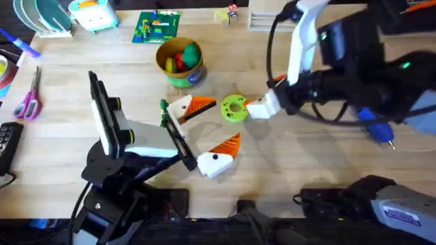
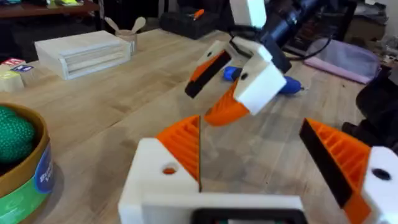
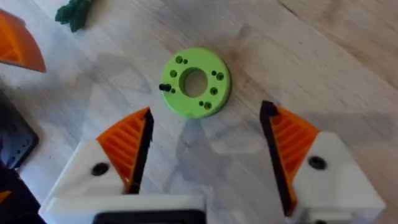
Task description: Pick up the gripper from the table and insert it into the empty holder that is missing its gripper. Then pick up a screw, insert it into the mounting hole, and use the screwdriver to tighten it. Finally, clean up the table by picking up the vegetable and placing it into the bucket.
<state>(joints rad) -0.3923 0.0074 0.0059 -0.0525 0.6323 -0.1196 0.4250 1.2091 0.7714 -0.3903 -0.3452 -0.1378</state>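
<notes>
My left gripper (image 1: 211, 126) (image 2: 252, 124) stands open low over the table (image 1: 306, 170), orange ribbed pads on both white fingers. The gripper sits in the holder (image 1: 181, 107) (image 2: 158, 180), whose mounting hole shows orange; the other finger (image 1: 216, 162) carries a dark screw. Over a green disc (image 1: 234, 108) (image 3: 195, 82) my right gripper (image 1: 266, 96) (image 3: 206, 116) hangs open and empty. A black screw (image 3: 165, 88) stands at the disc's rim. The blue screwdriver (image 1: 372, 123) (image 2: 289, 84) lies at the right. A small green vegetable (image 1: 163, 105) (image 3: 74, 12) lies beside the holder. The bucket (image 1: 181, 62) (image 2: 25, 186) holds toy produce.
Pink scissors (image 1: 28, 99) and a black device (image 1: 8, 144) lie at the left edge. A green board (image 1: 157, 27) and a wooden box (image 2: 81, 53) sit at the back. The right arm's cable loops to the right of the disc.
</notes>
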